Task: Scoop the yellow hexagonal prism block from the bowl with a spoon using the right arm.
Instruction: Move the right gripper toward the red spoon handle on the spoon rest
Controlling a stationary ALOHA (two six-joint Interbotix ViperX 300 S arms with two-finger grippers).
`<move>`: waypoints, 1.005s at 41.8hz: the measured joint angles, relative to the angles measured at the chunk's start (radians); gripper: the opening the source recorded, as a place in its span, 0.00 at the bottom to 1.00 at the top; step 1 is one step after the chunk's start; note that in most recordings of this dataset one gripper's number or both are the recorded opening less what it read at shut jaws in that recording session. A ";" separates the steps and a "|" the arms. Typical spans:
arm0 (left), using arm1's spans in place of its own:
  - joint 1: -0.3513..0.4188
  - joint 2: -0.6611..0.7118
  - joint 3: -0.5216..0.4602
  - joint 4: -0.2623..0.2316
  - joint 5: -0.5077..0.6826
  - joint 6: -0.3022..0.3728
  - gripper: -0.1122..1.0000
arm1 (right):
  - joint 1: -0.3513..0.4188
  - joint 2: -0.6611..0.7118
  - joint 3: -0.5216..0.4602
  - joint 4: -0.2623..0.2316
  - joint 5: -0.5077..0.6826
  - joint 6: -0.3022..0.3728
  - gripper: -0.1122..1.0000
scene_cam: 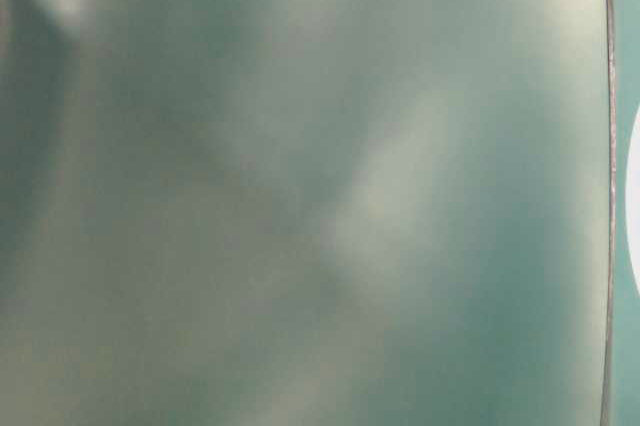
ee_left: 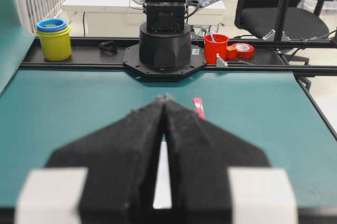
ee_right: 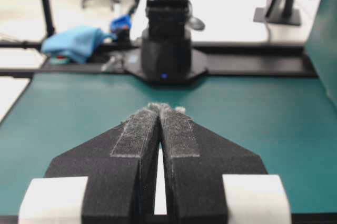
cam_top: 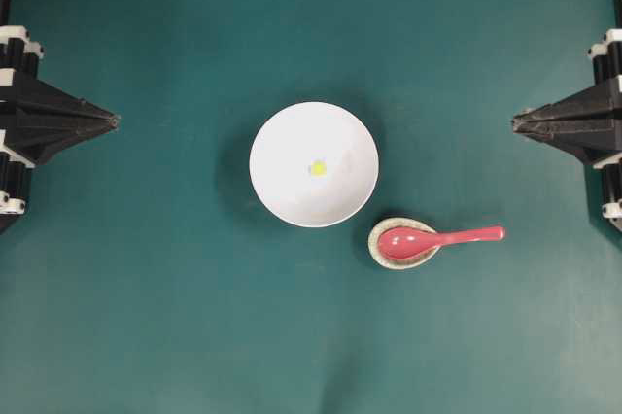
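The block lay alone near the centre of the bowl, a tiny yellow piece on the glossy white floor, free of the wall and so reachable from any side. The bowl stood mid-table on the green mat. Just beside it, toward the right arm's side and nearer the front edge, the spoon sat with its red scoop cradled in a small speckled rest; the handle projected off the rest toward the right gripper, presumably so that the jaws could take it without touching the scoop. The right gripper was parked at the table's right edge, well apart from spoon and bowl, its jaws pressed together and holding nothing; the right wrist view showed the padded fingers meeting at the tips. The left gripper mirrored it at the left edge, likewise pressed together and empty, its tips aimed toward the bowl. The table-level view was blurred and told nothing. By judgement, no step had begun: the spoon awaited pickup.
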 measured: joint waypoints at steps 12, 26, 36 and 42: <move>0.006 -0.044 -0.005 0.009 -0.002 0.002 0.10 | 0.000 0.002 -0.003 0.000 0.003 0.000 0.10; 0.006 -0.035 -0.005 0.011 -0.002 0.002 0.10 | 0.000 0.011 -0.003 -0.002 0.003 -0.002 0.43; 0.008 -0.035 -0.003 0.009 0.002 0.002 0.10 | 0.000 0.051 -0.003 -0.002 0.002 -0.002 0.60; 0.008 -0.035 -0.003 0.009 0.009 0.000 0.10 | 0.005 0.114 0.008 -0.002 -0.026 0.003 0.60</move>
